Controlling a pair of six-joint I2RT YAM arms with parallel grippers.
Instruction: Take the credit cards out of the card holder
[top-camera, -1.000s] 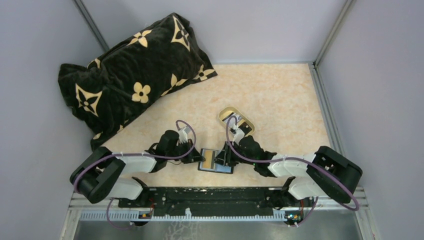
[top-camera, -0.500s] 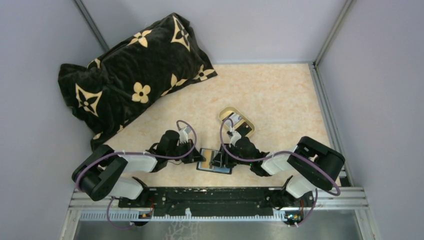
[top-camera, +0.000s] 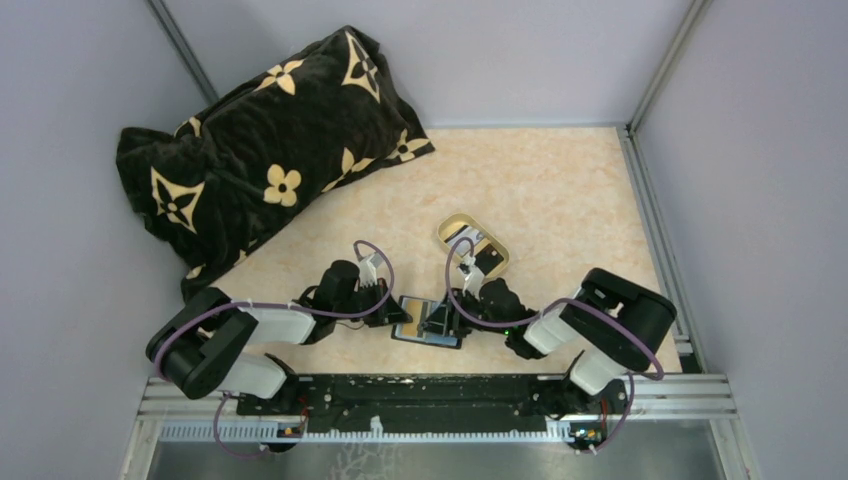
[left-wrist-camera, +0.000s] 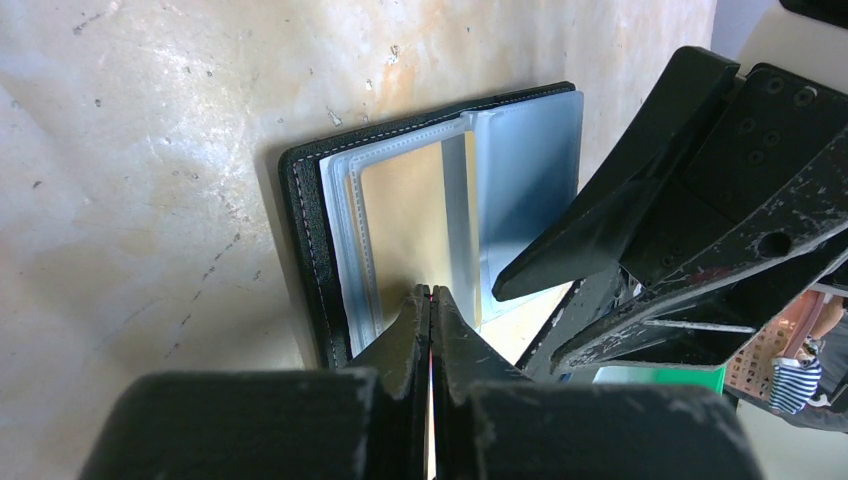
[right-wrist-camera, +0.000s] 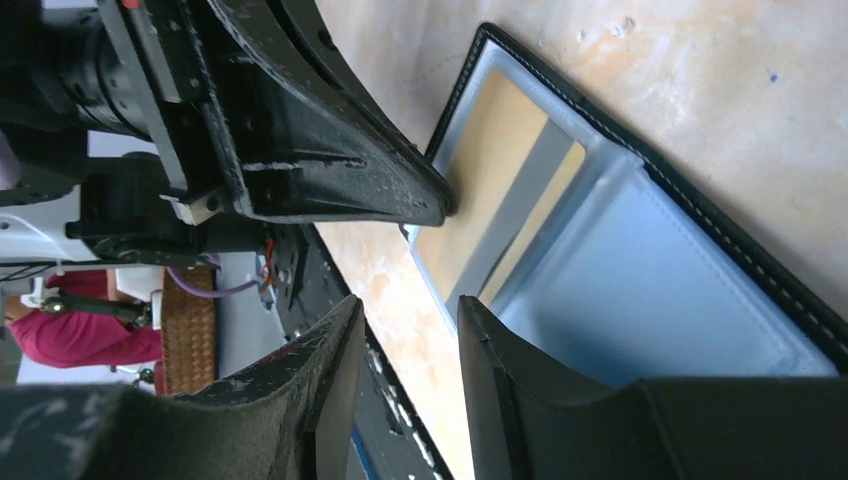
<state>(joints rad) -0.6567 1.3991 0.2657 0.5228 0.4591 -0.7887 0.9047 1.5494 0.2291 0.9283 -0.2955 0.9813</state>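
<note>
The pale, marbled counter (top-camera: 560, 190) holds a big black pillow (top-camera: 260, 150) with cream flowers in its far left corner. The two arms reach in from the near edge and meet in the middle. Just behind the right arm's wrist sits a gold-rimmed oval tray (top-camera: 445, 222). The black card holder (top-camera: 428, 322) lies open and flat on the counter near the front edge, between the two grippers. The left gripper (left-wrist-camera: 430, 300) has its jaws pressed tight together at the edge of the clear pocket; I cannot tell if anything thin is pinched there. The right gripper (right-wrist-camera: 410, 305) has its jaws apart, one finger over the grey-blue panel. An orange-yellow card (left-wrist-camera: 410, 220) sits inside the clear pocket.
</note>
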